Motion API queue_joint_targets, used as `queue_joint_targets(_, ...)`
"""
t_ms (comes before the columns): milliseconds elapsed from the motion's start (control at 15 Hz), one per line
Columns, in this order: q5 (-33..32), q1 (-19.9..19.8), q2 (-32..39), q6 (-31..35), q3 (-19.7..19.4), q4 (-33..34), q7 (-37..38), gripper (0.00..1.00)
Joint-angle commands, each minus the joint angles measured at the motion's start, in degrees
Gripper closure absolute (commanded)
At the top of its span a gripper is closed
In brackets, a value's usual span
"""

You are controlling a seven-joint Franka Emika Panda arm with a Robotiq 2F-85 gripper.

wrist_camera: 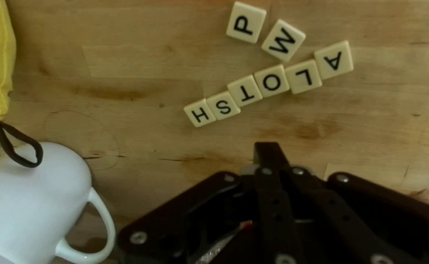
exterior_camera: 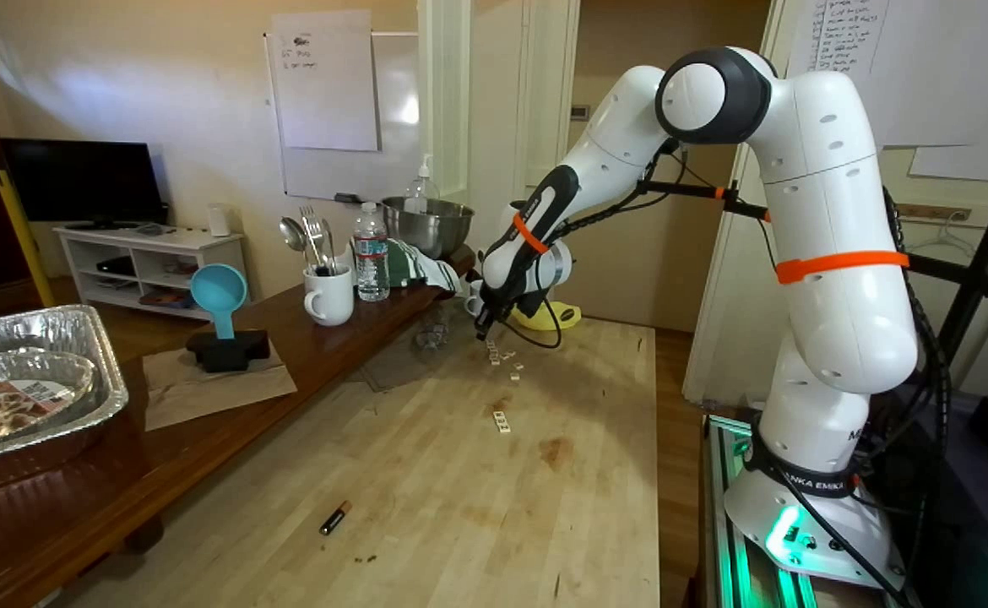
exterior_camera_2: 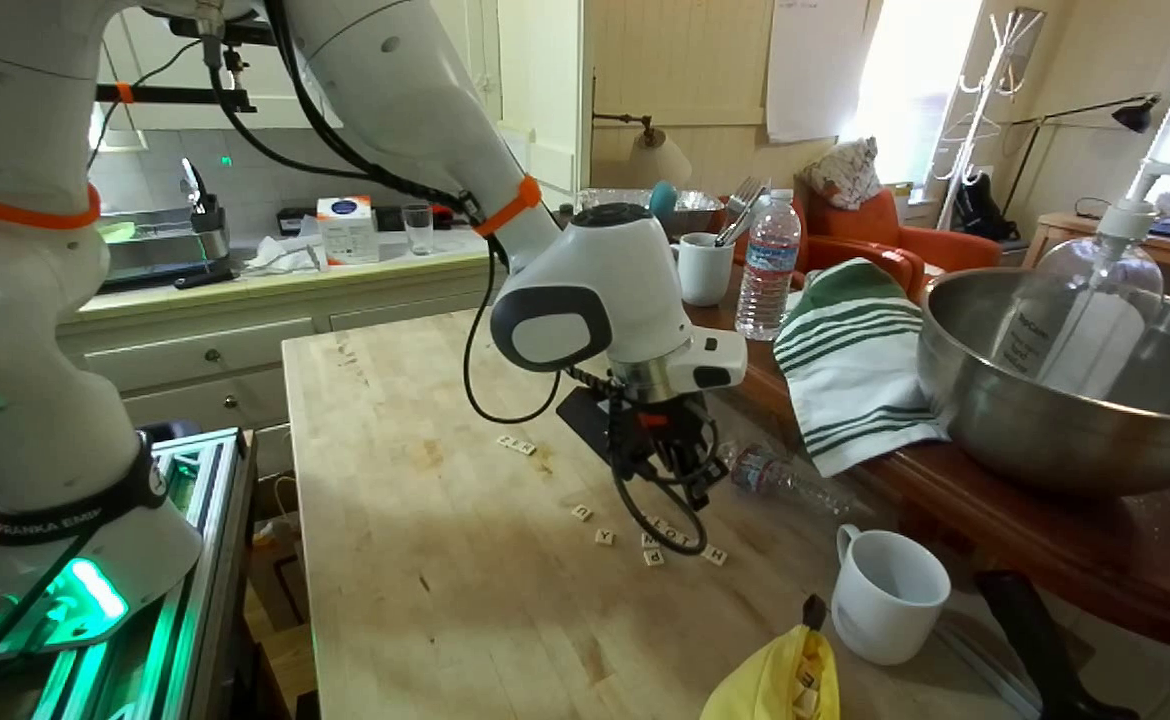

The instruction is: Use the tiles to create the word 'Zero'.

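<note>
Tiles (wrist_camera: 245,91) are lying on the wooden table (exterior_camera_2: 425,560), H, S, T, O, L and A lining up slantwise in the wrist view; in an exterior view a three-tile strip (exterior_camera_2: 516,445) is sitting well apart, seemingly showing E and R after a letter too small to tell; my gripper (wrist_camera: 277,157) is hanging over the table near the lined-up six, jaws pressed together on nothing; I am judging the next job as fetching the O tile (wrist_camera: 272,82), which T and L are flanking; I am wanting the jaws parted and lined up with its two free edges before going down, minding the W tile (wrist_camera: 283,40) whose corner is sitting just beside the far one; a slow, light pinch is looking safest.
</note>
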Motion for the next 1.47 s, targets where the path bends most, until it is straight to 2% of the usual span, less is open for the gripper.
queue_joint_targets(0, -7.8, -2.2, -0.1, -0.6, 0.8, -0.4, 6.6, 1.00)
queue_joint_targets(267, -11.7, -3.6, -0.4, -1.0, 1.4, -0.5, 9.2, 1.00)
queue_joint_targets(733, -13.9, -5.0, -0.5, -4.1, 2.8, -0.6, 9.5, 1.00)
queue_joint_targets(1400, -16.3, -4.6, 0.4, -5.5, 2.6, -0.5, 9.6, 1.00)
